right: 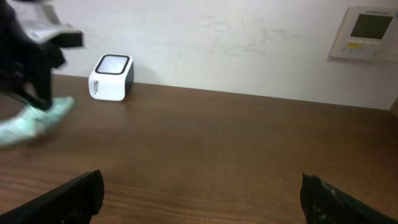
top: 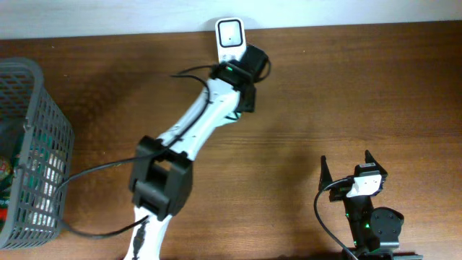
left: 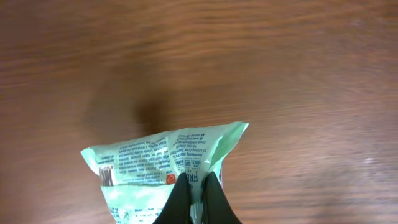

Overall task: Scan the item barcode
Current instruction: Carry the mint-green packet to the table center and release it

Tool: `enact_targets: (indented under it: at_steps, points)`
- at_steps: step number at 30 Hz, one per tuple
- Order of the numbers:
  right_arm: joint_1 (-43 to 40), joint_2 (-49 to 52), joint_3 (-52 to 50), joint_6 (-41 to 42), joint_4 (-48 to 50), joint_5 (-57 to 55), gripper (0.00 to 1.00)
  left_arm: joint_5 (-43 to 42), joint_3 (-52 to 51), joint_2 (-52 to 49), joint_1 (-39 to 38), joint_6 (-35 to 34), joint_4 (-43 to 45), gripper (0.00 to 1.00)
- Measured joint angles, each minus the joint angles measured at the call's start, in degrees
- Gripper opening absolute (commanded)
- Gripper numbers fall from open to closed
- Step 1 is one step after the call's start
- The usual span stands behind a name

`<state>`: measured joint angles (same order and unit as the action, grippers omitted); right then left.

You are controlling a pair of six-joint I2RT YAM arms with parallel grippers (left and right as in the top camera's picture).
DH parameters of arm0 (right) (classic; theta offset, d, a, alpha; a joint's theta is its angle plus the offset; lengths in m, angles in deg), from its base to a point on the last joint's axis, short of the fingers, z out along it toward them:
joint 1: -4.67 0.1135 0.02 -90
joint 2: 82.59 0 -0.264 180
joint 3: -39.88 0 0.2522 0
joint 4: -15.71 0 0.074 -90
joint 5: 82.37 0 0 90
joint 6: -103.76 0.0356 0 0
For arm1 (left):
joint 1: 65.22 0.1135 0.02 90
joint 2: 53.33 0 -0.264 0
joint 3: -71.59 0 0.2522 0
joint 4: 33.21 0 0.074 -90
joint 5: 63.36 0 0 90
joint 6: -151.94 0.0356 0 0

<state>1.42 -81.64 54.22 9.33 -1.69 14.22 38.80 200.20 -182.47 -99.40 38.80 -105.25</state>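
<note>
Dark brown wooden bench (top: 361, 87), grain running left to right, and a plain white wall along its far edge. A small screened wall panel (right: 367, 31) sits high on the right. The white scanner (top: 229, 40) stands against that far edge, about mid-bench, with its window facing up.

The left arm (top: 184, 137) reaches from the near edge on a diagonal to the far middle. The left gripper (top: 242, 68) ends just on the near side of the scanner. Its jaws are pinched tight on a pale green packet (left: 161, 171), gripping one corner, printed side toward the wrist camera. There's a dark striped patch on the packet's left (too small to read). From the right wrist the packet is a pale blur, low and left of the scanner.

Between that arm and the right gripper (top: 346, 160) lies a broad stretch of wood. The right gripper sits by the near edge on the right, jaws spread wide with nothing between them.

Far left, a grey mesh basket (top: 36, 79) hugs the bench's left edge. Green, white and red packaging shows through the mesh, but I can't make out the items. A black cable (top: 94, 170) trails from the arm toward the basket.
</note>
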Motion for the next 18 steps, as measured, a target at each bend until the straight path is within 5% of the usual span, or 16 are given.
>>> enact_targets:
  at_steps: [3, 6, 10, 18]
  points:
    - [0.0, 0.0, 0.0, 0.0, 0.0, 0.0, 0.98, -1.3, 0.0, -1.1, -1.2, -0.7, 2.0, 0.43]
    - [0.0, 0.0, 0.0, 0.0, 0.0, 0.0, 0.98, -1.6, 0.2, -1.1, -1.4, -1.0, 2.9, 0.75]
    - [0.0, 0.0, 0.0, 0.0, 0.0, 0.0, 0.98, -1.8, 5.2, -1.2, -0.5, 0.6, -0.1, 0.80]
    - [0.0, 0.0, 0.0, 0.0, 0.0, 0.0, 0.98, 1.5, 31.9, 2.0, 9.8, 5.1, -16.7, 0.82]
